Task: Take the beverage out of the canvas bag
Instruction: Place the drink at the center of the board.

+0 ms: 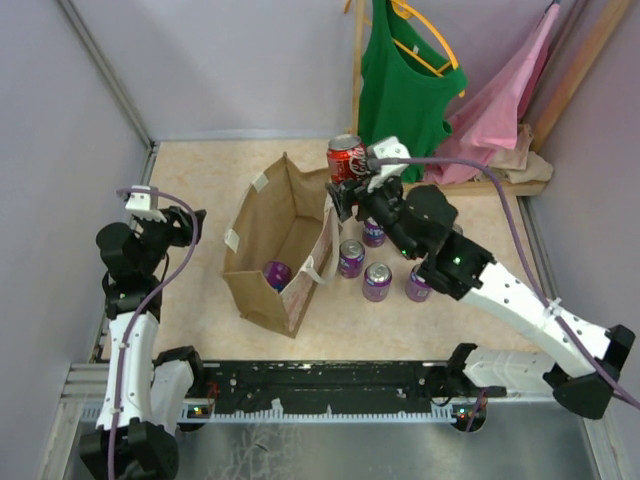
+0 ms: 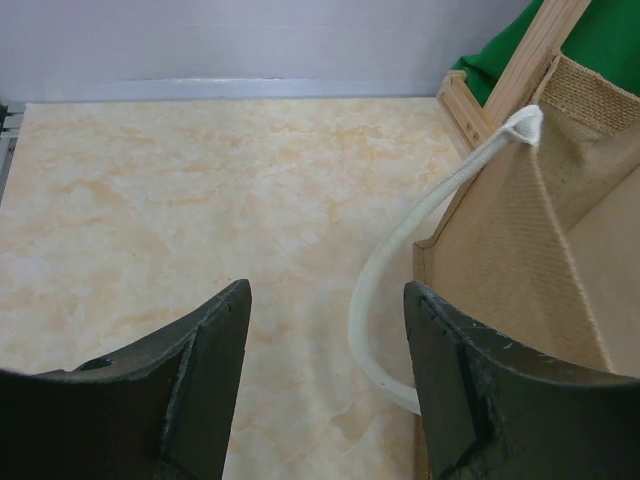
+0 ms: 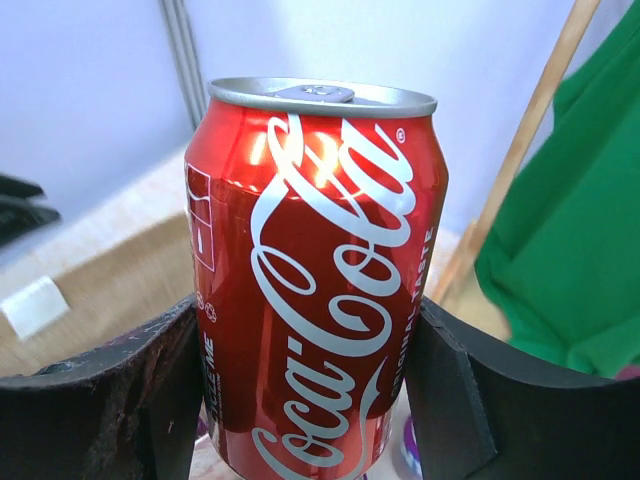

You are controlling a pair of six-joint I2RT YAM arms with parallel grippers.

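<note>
The surface [image 1: 200, 180] is showing a smooth, beige, marbled finish, and pale grey-lilac walls are enclosing it on 3 sides. A wooden rack [image 1: 357, 60] is standing at the far right, carrying a green top [image 1: 400, 90] and a pink garment [image 1: 505, 95] on hangers.

The canvas bag [image 1: 258, 297] is standing upright left of centre with its mouth open. Its tan fabric is showing a coarse weave, and a pale strap handle [image 2: 400, 260] is drooping in a loop down its side. 1 purple can [image 1: 277, 273] is sitting inside at the bottom. 4 purple cans [image 1: 376, 281] are standing on the surface just right of the bag, 2 of them partly hidden by the right arm.

The right gripper [image 3: 305, 315] is clamping a red cola can [image 3: 320, 280] between both fingers. This glossy metal cylinder is being held upright outside the bag, near its far right corner. The left gripper [image 2: 325, 290] is hovering near the bag's left side with its jaws apart and holding nothing, clear of the fabric.
</note>
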